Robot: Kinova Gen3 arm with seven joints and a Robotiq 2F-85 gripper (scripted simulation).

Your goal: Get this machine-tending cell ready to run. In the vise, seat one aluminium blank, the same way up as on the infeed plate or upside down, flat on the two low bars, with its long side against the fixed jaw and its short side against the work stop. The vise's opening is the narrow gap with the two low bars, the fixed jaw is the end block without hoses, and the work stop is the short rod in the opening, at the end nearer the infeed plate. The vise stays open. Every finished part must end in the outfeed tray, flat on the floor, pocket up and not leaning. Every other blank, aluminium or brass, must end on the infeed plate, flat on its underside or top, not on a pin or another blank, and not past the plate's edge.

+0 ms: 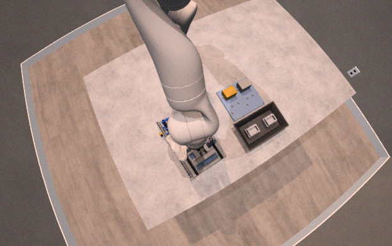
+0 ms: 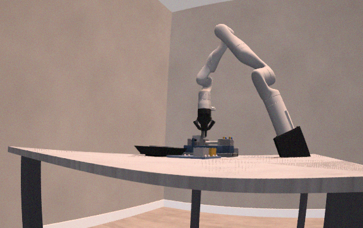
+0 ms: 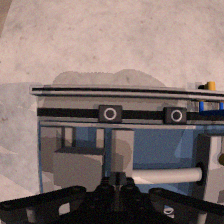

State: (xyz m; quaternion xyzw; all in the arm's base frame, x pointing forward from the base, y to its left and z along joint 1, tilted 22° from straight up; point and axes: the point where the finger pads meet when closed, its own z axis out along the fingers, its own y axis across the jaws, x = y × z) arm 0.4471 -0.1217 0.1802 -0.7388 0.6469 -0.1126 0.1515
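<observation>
My gripper [image 2: 203, 135] is shut and empty, pointing straight down just over the vise [image 2: 211, 147]. In the wrist view its closed fingertips [image 3: 117, 181] hang over the blue vise base [image 3: 150, 145]. A grey block [image 3: 75, 167] lies to their left and a white rod [image 3: 167, 175] to their right. I cannot tell whether the grey block is a blank or a jaw. In the overhead view my arm hides most of the vise [image 1: 201, 156]. The infeed plate [image 1: 240, 100] holds a brass blank [image 1: 229, 92] and an aluminium blank [image 1: 244, 84], both flat.
The dark outfeed tray [image 1: 261, 125] stands beside the infeed plate and holds two finished parts [image 1: 253, 131] [image 1: 270, 120], lying flat. Small pins stand on the plate's free half. The arm's base [image 2: 291, 142] is on the table behind the vise.
</observation>
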